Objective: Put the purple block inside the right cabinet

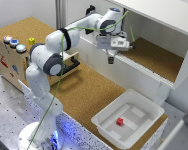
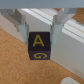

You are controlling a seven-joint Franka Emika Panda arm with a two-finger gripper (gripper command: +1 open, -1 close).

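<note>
The pincer (image 2: 40, 31) pinches the purple block (image 2: 39, 47) between its two fingers (image 2: 23, 30); the block carries yellow letters on its near face. In the exterior view the pincer hangs in the upper middle of the frame, pointing down, just at the front lip of the right cabinet (image 1: 161, 62). The block shows there only as a small dark shape under the pincer (image 1: 111, 60), apart from the cork below.

The cabinet fills the upper right of the frame. Its front is open, its white walls rise at the back and sides, and its brown cork floor lies bare and broad behind the white front edge. The wrist view shows that white edge running just behind the block, with cork on both sides of it.

The arm (image 1: 69, 37) rises from its base at the lower left, bends at a grey joint, and reaches across to the upper middle, wrist turned downward.

A white bin (image 1: 106, 125) sits at the lower right on the tabletop (image 1: 86, 90), holding a small red block (image 1: 119, 121). A wooden box (image 1: 9, 60) stands at the left edge.
</note>
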